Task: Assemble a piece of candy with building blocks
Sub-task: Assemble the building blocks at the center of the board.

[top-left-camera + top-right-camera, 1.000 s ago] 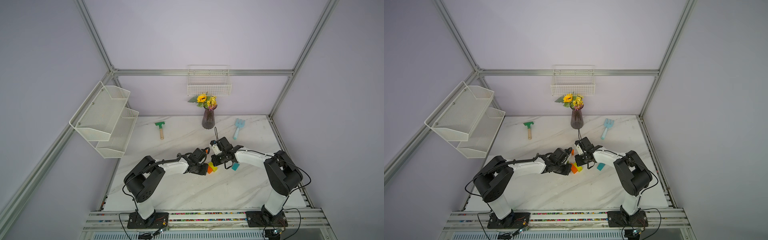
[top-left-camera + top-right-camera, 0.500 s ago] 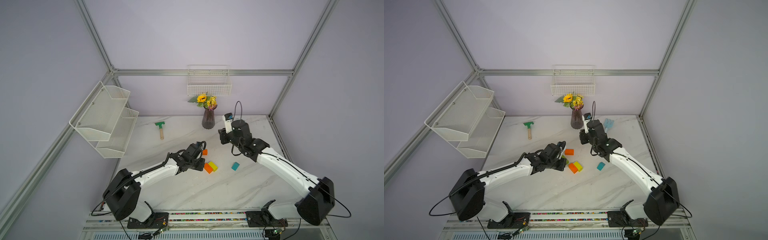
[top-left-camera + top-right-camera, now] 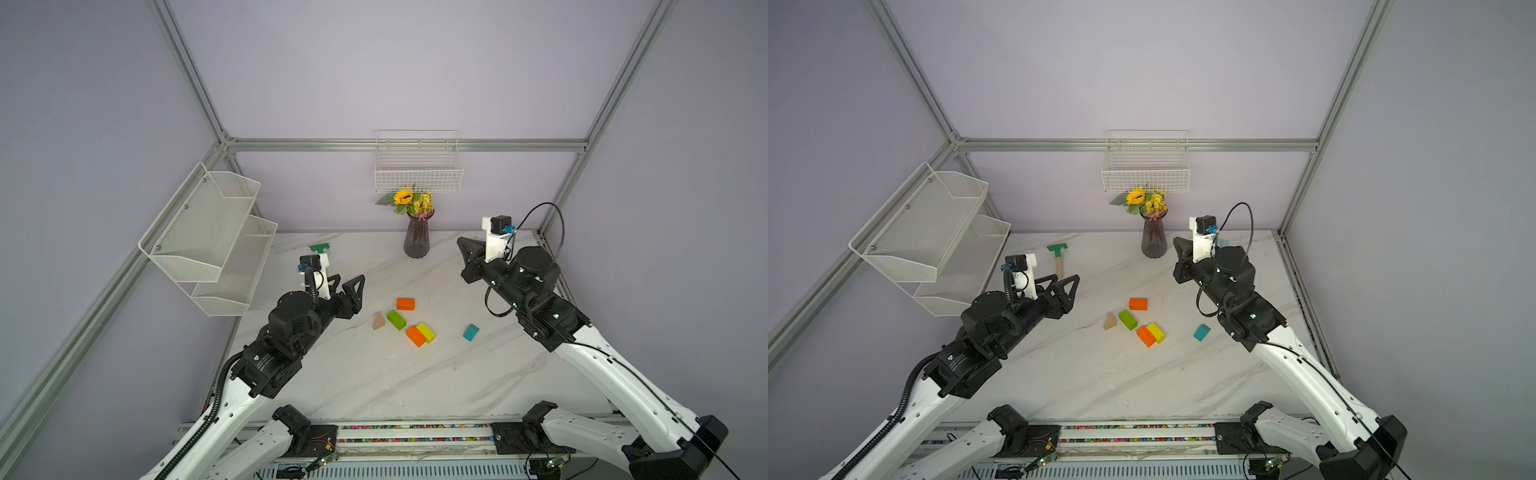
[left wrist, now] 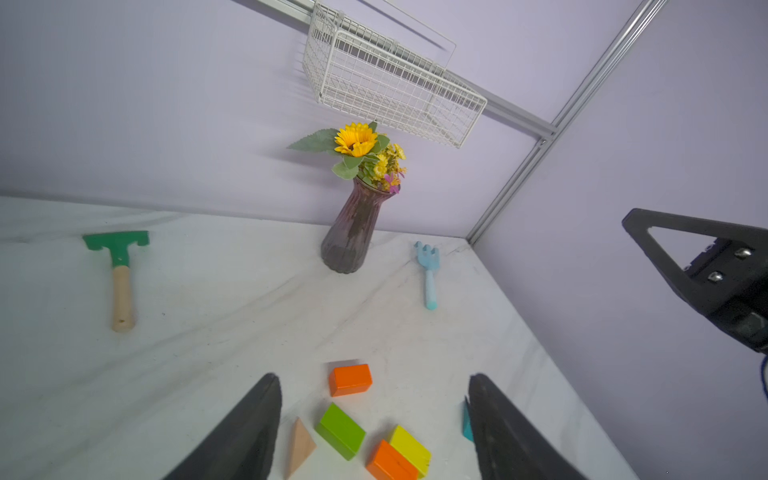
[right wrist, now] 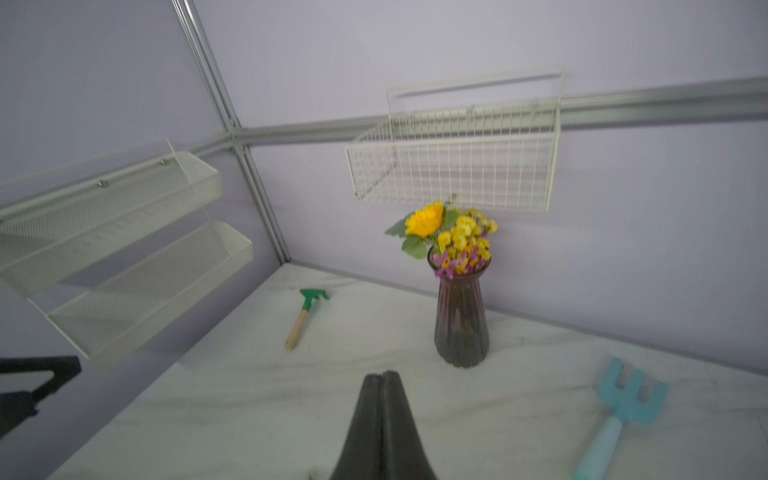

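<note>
Six building blocks lie loose mid-table and no candy shape shows. A tan triangle (image 3: 378,321) sits beside a green block (image 3: 396,320). One orange block (image 3: 405,304) lies apart behind them. Another orange block (image 3: 415,336) touches the yellow block (image 3: 426,332). The teal block (image 3: 471,332) lies alone to their right. My left gripper (image 3: 349,279) hovers open and empty left of the blocks, which show between its fingers in the left wrist view (image 4: 375,378). My right gripper (image 3: 459,240) is raised near the vase, shut on nothing (image 5: 384,374).
A purple vase (image 3: 417,241) of flowers stands at the back middle. A green-headed rake (image 3: 1057,257) lies back left, and a light blue fork (image 4: 428,274) back right. A wire basket (image 3: 417,172) hangs on the back wall and mesh shelves (image 3: 208,237) on the left wall.
Both arms have drawn back and up from the blocks, the left to the left and the right toward the back right. The left gripper has opened. The right is shut again.
</note>
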### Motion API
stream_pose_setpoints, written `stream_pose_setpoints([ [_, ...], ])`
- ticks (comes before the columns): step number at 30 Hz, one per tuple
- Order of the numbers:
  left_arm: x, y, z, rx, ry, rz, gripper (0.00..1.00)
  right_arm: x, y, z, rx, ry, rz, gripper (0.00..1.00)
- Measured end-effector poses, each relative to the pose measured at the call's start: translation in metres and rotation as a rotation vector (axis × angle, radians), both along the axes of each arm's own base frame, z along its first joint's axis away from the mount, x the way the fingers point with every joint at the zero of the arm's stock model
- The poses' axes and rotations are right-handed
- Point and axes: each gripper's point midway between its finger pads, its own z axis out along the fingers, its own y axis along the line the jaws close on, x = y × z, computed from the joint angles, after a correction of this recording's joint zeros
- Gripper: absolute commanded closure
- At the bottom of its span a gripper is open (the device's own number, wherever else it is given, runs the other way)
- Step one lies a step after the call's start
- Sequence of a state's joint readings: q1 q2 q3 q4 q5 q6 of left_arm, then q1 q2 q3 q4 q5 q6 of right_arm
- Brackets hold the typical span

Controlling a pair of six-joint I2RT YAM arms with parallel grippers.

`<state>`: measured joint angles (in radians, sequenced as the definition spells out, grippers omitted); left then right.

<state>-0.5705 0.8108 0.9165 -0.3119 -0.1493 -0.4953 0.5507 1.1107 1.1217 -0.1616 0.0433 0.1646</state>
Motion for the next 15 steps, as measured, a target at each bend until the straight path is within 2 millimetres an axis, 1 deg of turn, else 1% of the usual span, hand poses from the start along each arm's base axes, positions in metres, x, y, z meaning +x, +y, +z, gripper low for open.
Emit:
stream_pose_setpoints([
  [1, 0.006, -0.006, -0.012, 0.018, 0.039, -0.013, 0.82, -0.001, 0.002, -0.022, -0.015, 0.071, 0.010, 1.00],
  [2, 0.013, -0.014, -0.026, 0.039, 0.084, -0.032, 0.91, -0.004, 0.003, -0.042, -0.025, 0.135, 0.017, 1.00],
  [4, 0.025, -0.034, -0.055, 0.069, 0.184, -0.086, 1.00, -0.014, 0.002, -0.076, -0.027, 0.248, 0.026, 1.00],
  [7, 0.038, -0.064, -0.111, 0.118, 0.351, -0.182, 1.00, -0.033, -0.001, -0.117, -0.010, 0.386, 0.037, 1.00],
  [8, 0.039, -0.071, -0.128, 0.126, 0.404, -0.209, 1.00, -0.041, -0.002, -0.132, 0.002, 0.432, 0.041, 1.00],
  [9, 0.038, -0.076, -0.140, 0.130, 0.441, -0.230, 1.00, -0.047, -0.003, -0.145, 0.007, 0.469, 0.044, 1.00],
  [11, 0.035, -0.085, -0.158, 0.131, 0.491, -0.274, 1.00, -0.059, -0.004, -0.171, 0.025, 0.544, 0.051, 1.00],
  [15, 0.030, -0.100, -0.175, 0.124, 0.532, -0.341, 1.00, -0.077, -0.002, -0.220, 0.026, 0.687, 0.073, 1.00],
])
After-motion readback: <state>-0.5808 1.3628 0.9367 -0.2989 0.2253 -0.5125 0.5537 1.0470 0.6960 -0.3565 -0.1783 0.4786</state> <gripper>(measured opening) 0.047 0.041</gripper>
